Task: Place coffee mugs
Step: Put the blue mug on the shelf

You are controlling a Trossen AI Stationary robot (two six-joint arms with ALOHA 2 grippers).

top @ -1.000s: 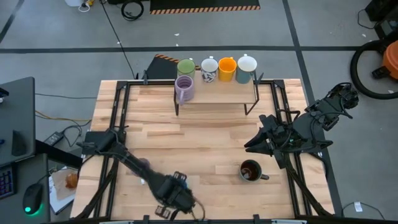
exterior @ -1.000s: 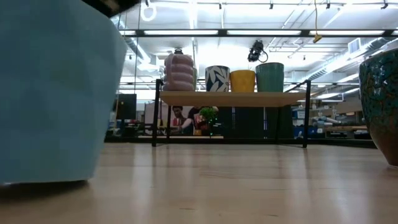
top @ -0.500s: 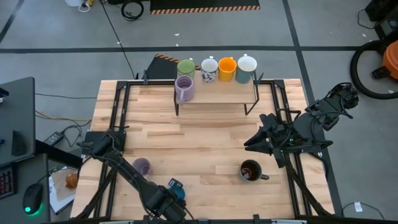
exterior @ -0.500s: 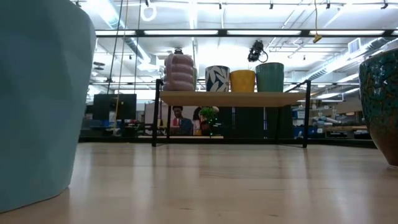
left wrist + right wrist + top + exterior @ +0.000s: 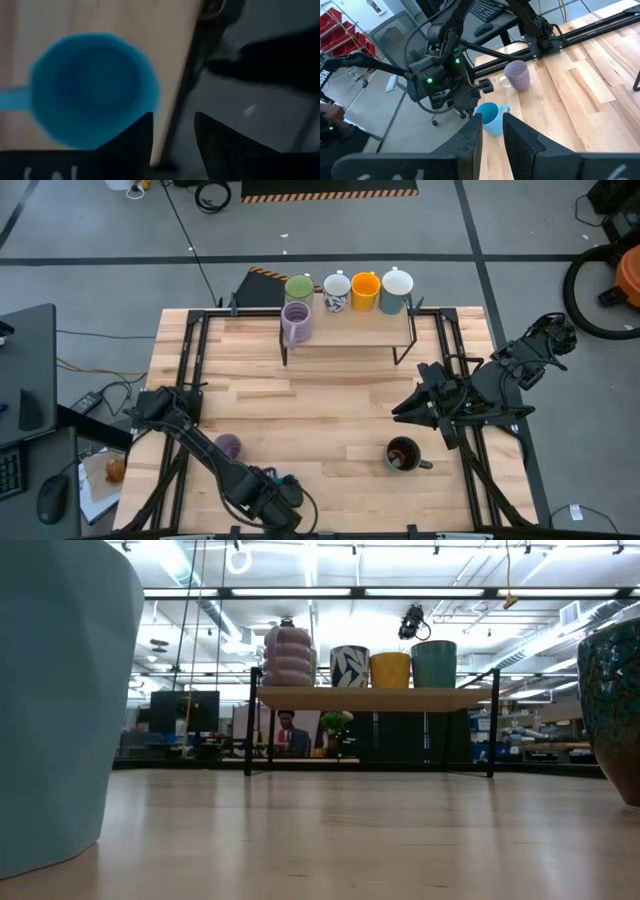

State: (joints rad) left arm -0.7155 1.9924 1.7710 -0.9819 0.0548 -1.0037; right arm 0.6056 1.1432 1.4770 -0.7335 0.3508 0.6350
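Now the left gripper (image 5: pixel 262 502) is hanging spread beside the blue mug (image 5: pixel 287 480) at the near table edge (image 5: pixel 330 525), needing a straight withdrawal to avoid knocking it.

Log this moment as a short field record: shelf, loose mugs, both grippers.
shelf: holds five mugs: purple, green, patterned white, orange, teal
blue mug: upright at the table's near edge, free of the fingers
light purple mug: on the table, left side
dark brown mug: on the table, right side
left gripper: open, beside the blue mug
right gripper: waiting above the table's right side
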